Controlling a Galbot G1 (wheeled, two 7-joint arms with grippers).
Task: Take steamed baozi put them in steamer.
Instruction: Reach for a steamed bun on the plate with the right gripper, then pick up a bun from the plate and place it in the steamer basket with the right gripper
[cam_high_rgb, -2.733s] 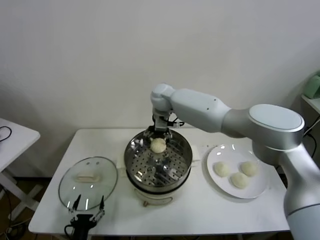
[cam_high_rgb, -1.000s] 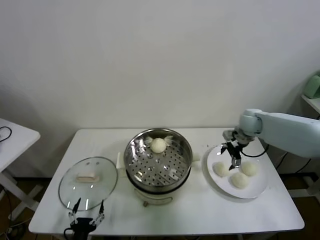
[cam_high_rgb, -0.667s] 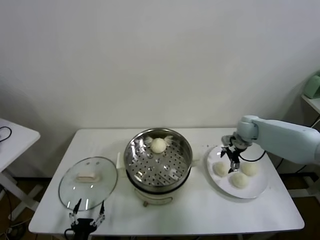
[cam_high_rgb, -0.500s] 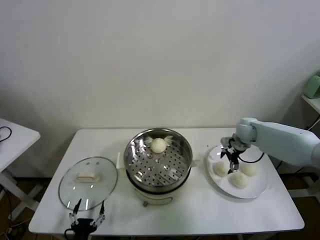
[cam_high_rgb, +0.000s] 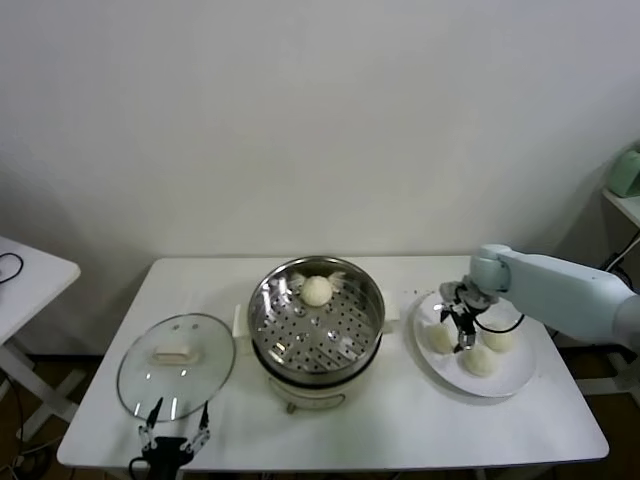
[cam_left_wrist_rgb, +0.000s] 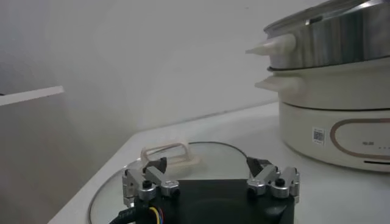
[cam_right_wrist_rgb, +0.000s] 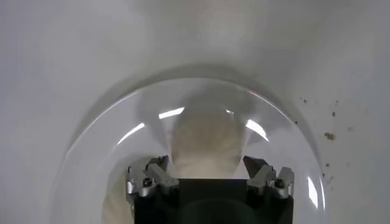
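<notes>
Reaching down over the leftmost steamed baozi (cam_high_rgb: 439, 338) on the white plate (cam_high_rgb: 510, 385), the right hand (cam_high_rgb: 457, 327) looks to be at the grasping step of fetching a second bun. The right wrist view shows that bun (cam_right_wrist_rgb: 204, 144) sitting between the two fingers (cam_right_wrist_rgb: 149, 178), which straddle it; I cannot tell whether they already press on the dough or only bracket it, so I would not call it held. Two more baozi (cam_high_rgb: 480, 360) lie just beside it on the same plate, near enough that the hand should come away without nudging them. One baozi (cam_high_rgb: 317, 290) already rests on the perforated tray at the far side of the steamer (cam_high_rgb: 316, 325), which stands in the middle of the table (cam_high_rgb: 400, 430) with the plate to its right. By my reckoning the next move calls for a gentle, even squeeze on soft dough, a straight lift clear of the plate, then a carry leftward over the steel rim to a free patch of tray. The glass lid (cam_high_rgb: 177, 365) lies off to the left, and the left hand (cam_high_rgb: 172, 437) waits at the near table edge beside it, fingers spread wide.
</notes>
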